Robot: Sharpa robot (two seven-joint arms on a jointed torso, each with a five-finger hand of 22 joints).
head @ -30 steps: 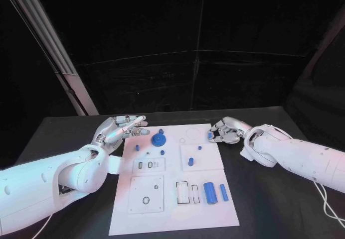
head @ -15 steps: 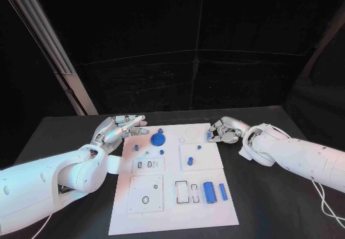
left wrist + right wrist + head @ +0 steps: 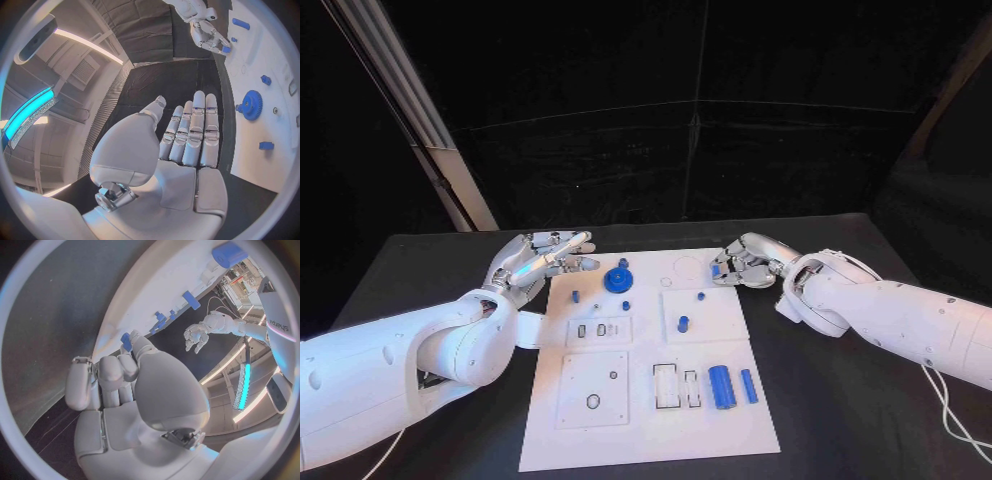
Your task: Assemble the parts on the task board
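The white task board (image 3: 646, 420) lies mid-table. My right hand (image 3: 747, 262) hovers over its far right corner and pinches a small blue part (image 3: 717, 270) between thumb and finger; the right wrist view shows that part (image 3: 127, 341) at the fingertips. My left hand (image 3: 542, 255) is open, fingers straight and together, beside the board's far left corner, close to the blue gear (image 3: 619, 279). The left wrist view shows the flat palm (image 3: 187, 145), the gear (image 3: 251, 105) and the right hand (image 3: 209, 34). Small blue pegs (image 3: 682, 323) stand mid-board.
A large blue cylinder (image 3: 720, 386) and a thinner one (image 3: 749, 386) lie at the board's near right, beside two rectangular slots (image 3: 666, 385). Two round, dark-edged holes are in the near-left plate. Black table (image 3: 848, 400) surrounds the board.
My right hand has shifted slightly left, toward the board's far right corner, still pinching the small blue part. The left hand has barely moved.
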